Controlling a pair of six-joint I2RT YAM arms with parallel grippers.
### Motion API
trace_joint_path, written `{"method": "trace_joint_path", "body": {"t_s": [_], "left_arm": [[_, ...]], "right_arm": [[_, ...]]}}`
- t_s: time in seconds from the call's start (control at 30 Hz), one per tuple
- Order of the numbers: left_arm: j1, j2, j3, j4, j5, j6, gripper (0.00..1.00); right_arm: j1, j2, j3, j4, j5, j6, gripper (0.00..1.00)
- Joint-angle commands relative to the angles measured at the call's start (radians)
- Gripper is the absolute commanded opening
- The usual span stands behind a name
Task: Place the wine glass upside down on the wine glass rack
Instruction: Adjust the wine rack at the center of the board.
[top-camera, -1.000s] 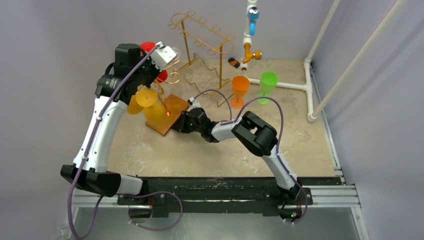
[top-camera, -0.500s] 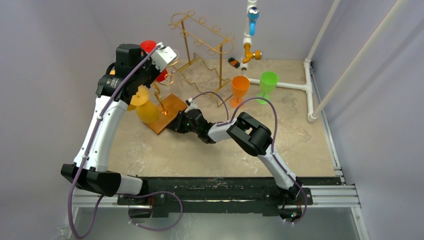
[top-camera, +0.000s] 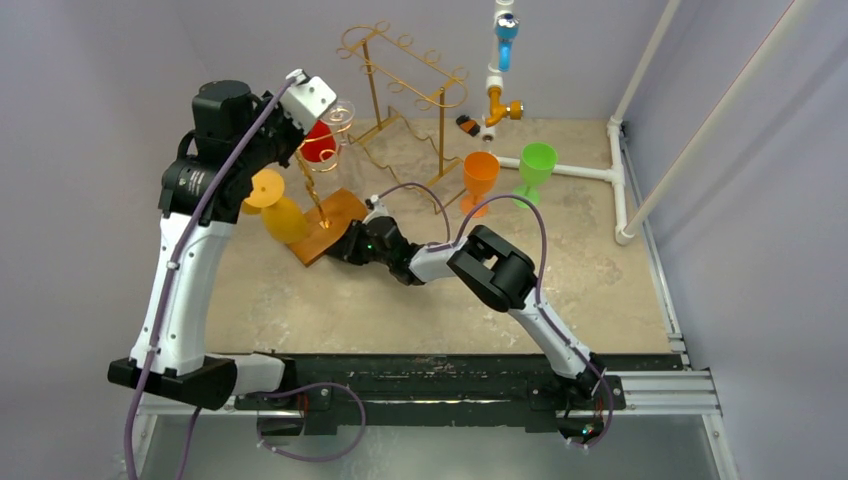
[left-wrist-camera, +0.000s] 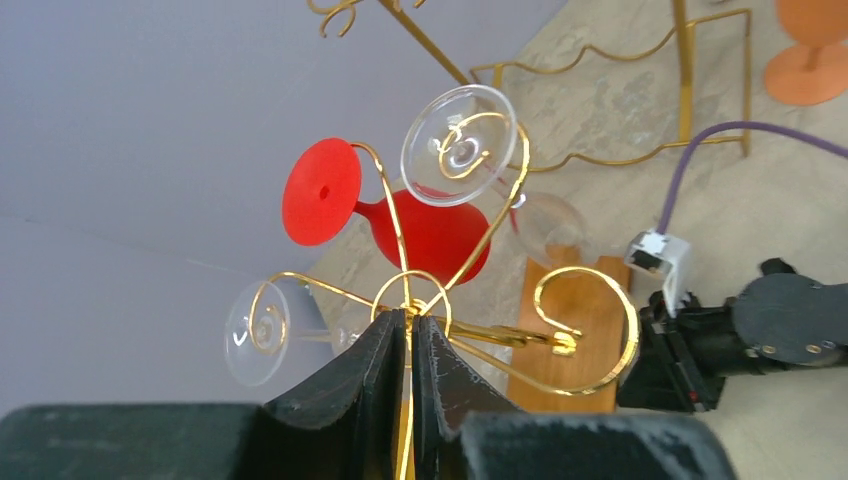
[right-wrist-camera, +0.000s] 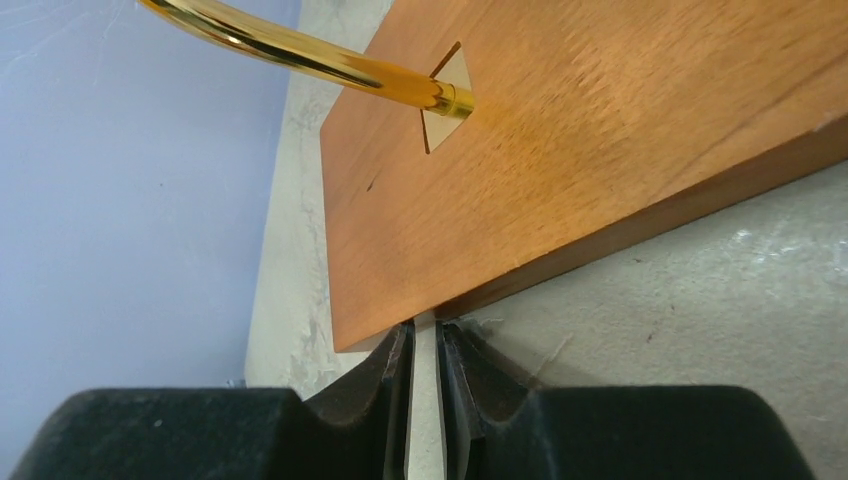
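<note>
My left gripper is shut on the top of the post of a gold wire glass rack that stands on a wooden base. A red glass and a clear glass hang from its arms with feet up. Another clear glass hangs to the left. A yellow glass hangs tilted on the rack's left side in the top view. My right gripper lies low on the table, its jaws almost closed with nothing between them, fingertips against the base's near edge.
A second, taller gold rack stands at the back. An orange glass and a green glass stand upright to the right of it. White pipes run along the back right. A blue and yellow pipe fitting hangs at the back wall.
My left arm has moved left and up with the rack's top in its grip. The yellow glass has swung left. My right gripper has moved only slightly, still at the base's edge.
</note>
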Motion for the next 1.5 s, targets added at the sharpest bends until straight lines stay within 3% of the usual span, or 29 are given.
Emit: {"method": "trace_joint_path", "body": {"t_s": [0.0, 0.37, 0.87, 1.07, 1.3, 1.47], "left_arm": [[0.001, -0.079, 0.023, -0.079, 0.145, -0.056, 0.14], [0.001, -0.119, -0.015, -0.232, 0.312, 0.039, 0.19], [0.001, -0.108, -0.076, -0.361, 0.325, 0.149, 0.27], [0.001, -0.134, -0.195, -0.398, 0.323, 0.225, 0.28], [-0.001, -0.228, -0.543, -0.342, 0.292, 0.390, 0.20], [-0.004, -0.267, -0.731, -0.267, 0.203, 0.542, 0.15]], "right_arm": [[-0.003, 0.040, 0.054, -0.048, 0.046, 0.018, 0.23], [-0.009, 0.125, 0.218, -0.103, 0.059, 0.036, 0.24], [-0.045, 0.131, 0.286, -0.152, 0.126, 0.017, 0.30], [-0.046, 0.006, 0.095, -0.097, 0.125, -0.050, 0.30], [-0.045, -0.238, -0.208, -0.070, 0.112, -0.154, 0.20], [-0.046, -0.349, -0.332, -0.086, 0.120, -0.185, 0.15]]}}
